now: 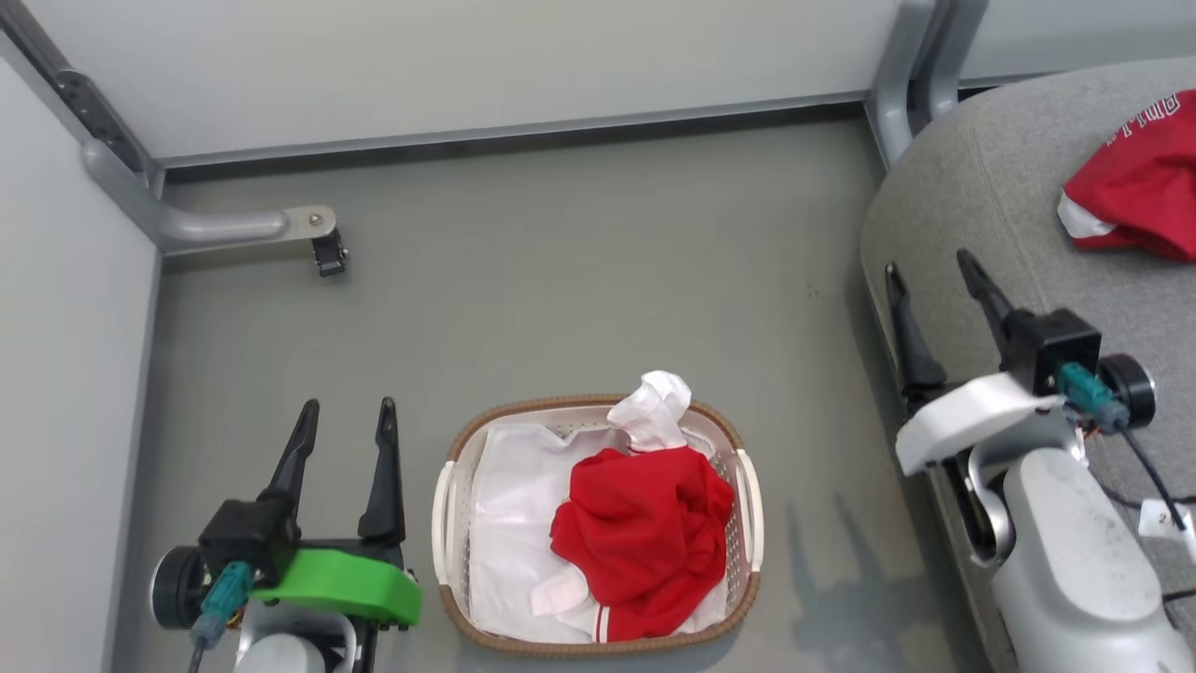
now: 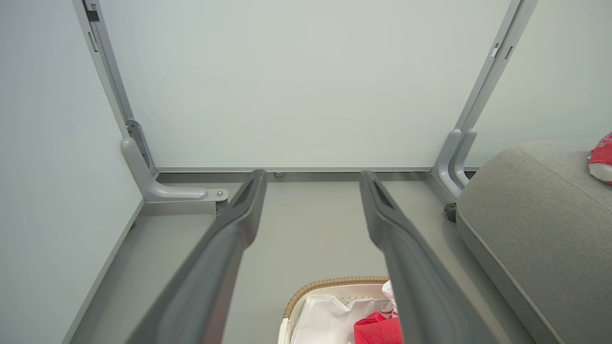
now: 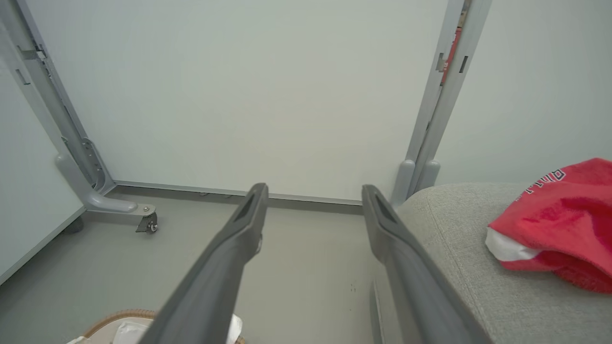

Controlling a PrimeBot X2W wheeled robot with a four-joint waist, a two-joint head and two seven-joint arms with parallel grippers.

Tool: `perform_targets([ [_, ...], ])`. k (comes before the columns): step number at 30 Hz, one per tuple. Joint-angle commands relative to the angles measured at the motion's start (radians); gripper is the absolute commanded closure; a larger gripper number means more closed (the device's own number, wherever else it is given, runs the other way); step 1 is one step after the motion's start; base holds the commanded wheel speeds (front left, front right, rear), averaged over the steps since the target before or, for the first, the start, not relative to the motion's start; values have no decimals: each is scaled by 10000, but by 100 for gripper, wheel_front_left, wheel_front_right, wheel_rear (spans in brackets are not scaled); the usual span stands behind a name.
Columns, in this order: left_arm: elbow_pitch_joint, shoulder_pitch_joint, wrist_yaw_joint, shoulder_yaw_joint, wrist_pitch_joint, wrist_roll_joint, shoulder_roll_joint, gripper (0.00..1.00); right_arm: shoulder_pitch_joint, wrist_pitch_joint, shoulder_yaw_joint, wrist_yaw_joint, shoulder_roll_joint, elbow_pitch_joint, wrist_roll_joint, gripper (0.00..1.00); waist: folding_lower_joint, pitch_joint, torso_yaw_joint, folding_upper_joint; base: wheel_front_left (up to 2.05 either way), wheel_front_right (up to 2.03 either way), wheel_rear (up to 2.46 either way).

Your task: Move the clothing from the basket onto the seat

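**Item: clothing**. One red garment with white trim, bunched in a heap. It lies in the right half of the basket, lower centre of the head view, on the white liner. Not yet moved.

**Companion piece: lettered red garment**. Already on the seat, upper right of the frame.

**Setting.** The basket stands on the floor, apart from the seat's edge.

**Left gripper**. Lower left of the frame, just beside the basket's left handle. Fingers spread wide, nothing held. The heap lies to its right.

**Right gripper**. Right of the frame, at the seat's near edge. Fingers wide, nothing held. The heap lies well apart, down and to the left.

**Handling note (a judgement).**
- The step in hand looks like the reach for the heap.
- Come down on the crown of the red cloth and pinch a thick fold.
- Keep the fingertips off the liner so it does not rise too.
- Lift high enough that trailing parts clear the rim.
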Motion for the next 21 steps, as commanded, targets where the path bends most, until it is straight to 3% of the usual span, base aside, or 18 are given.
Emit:
perform_targets([
  [1, -70, 311, 29, 210, -7, -75, -31, 0, 423, -44, -90, -14, 116, -242, -116, 0, 0, -408, 326, 0, 0, 0, 0],
  [10, -353, 1396, -57, 1129, -5, -257, -237, 0, 2243, -46, 27, -14, 616, -1251, -31, 0, 0, -935, 220, 0, 0, 0, 0],
  [21, -422, 2079, -144, 1327, -5, -258, -290, 0, 2978, -44, 536, -14, 654, -1185, 177, 0, 0, -1187, 32, 0, 0, 0, 0],
])
